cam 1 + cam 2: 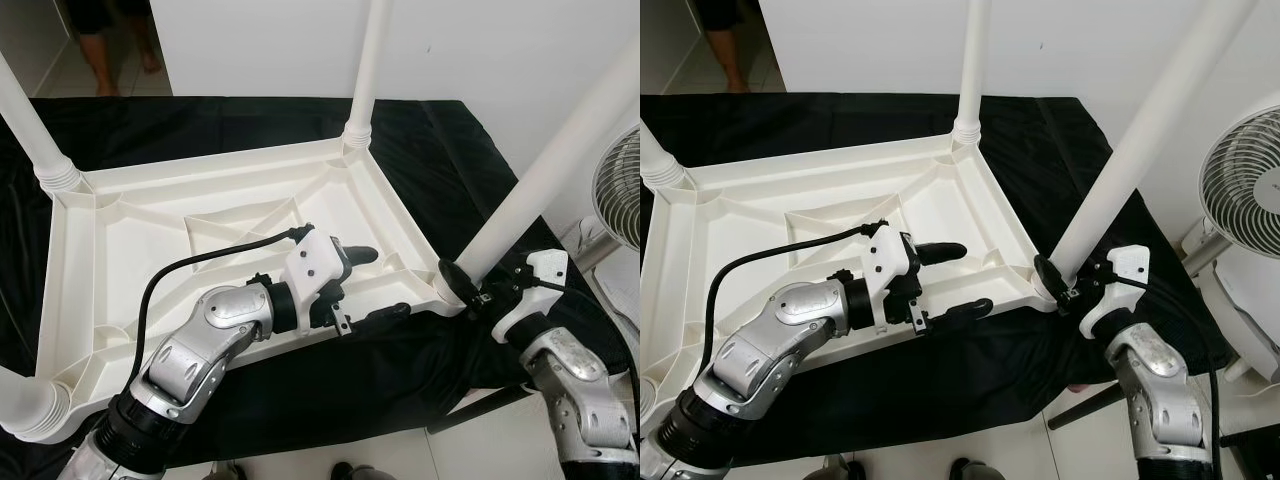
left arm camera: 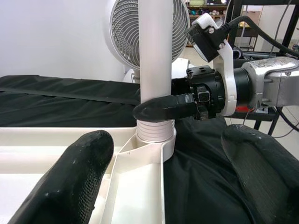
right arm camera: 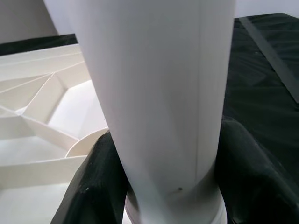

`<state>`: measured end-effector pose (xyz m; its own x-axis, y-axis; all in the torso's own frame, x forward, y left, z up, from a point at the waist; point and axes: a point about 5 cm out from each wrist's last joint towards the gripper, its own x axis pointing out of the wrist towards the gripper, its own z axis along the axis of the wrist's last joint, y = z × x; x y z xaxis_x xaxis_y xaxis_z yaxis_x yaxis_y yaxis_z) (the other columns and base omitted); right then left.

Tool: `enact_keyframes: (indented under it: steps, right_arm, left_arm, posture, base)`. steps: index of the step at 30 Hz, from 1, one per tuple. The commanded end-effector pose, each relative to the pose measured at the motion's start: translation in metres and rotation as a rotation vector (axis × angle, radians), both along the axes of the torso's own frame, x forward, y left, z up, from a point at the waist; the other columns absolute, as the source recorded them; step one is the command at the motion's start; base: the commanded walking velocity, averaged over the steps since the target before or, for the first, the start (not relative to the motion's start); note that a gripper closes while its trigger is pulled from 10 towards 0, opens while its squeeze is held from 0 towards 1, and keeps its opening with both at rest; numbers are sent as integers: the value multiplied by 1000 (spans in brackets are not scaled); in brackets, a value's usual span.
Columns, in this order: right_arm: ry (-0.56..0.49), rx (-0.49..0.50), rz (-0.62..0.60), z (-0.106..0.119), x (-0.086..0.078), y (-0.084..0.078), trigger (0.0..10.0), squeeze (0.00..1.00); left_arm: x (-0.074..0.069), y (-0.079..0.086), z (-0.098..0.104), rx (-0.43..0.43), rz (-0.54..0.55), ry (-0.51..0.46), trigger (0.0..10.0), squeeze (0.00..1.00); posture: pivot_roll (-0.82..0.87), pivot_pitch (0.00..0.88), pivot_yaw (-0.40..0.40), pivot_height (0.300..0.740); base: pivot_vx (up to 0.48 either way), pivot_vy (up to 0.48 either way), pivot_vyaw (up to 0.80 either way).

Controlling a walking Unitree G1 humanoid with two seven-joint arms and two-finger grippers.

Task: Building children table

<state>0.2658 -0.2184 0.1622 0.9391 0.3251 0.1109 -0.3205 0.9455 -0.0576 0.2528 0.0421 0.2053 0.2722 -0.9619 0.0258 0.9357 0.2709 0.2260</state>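
Observation:
The white plastic table [image 1: 120, 215] lies upside down on a black cloth [image 1: 200, 125]. Three legs stand in their corner sockets: far [image 1: 365, 70], far left [image 1: 30, 125] and near left [image 1: 25, 400]. The fourth leg [image 1: 550, 165] leans up from the near right corner socket [image 2: 154, 135]. My right gripper [image 1: 462, 283] is shut on this leg just above its ribbed base, both fingers [image 3: 93, 186] pressed against its sides. My left gripper [image 1: 372, 283] stands open over the table's near right edge, pointing at that leg, a short way from it.
A white floor fan [image 1: 620, 185] stands close on the right, behind the held leg. A person's legs [image 1: 110, 40] show at the far left by a doorway. A white wall [image 1: 480, 50] backs the cloth. The cloth's near edge hangs over tiled floor [image 1: 400, 450].

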Motion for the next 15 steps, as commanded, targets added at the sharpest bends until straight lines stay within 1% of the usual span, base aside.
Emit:
enact_keyframes:
  steps: [1,4,8,15]
  right_arm:
    - [44,4,5,-9,-3,3,10000,0]
    - [57,22,-21,-14,-4,1,10000,0]
    - [59,24,-28,-15,-4,0,10000,0]
    - [64,33,-62,-13,0,-4,10000,0]
  left_arm:
    - [-5,-3,-2,12,-44,6,10000,0]
    - [-5,-3,-2,10,-49,5,10000,0]
    - [-5,-3,-1,9,-52,4,10000,0]
    - [-4,-4,-1,9,-53,2,10000,0]
  posture:
    - [9,148,-46,740]
    - [9,148,-46,740]
    - [9,148,-46,740]
    - [-1,139,-40,740]
  base:
    - [0,0,0]
    - [0,0,0]
    - [0,0,0]
    - [0,0,0]
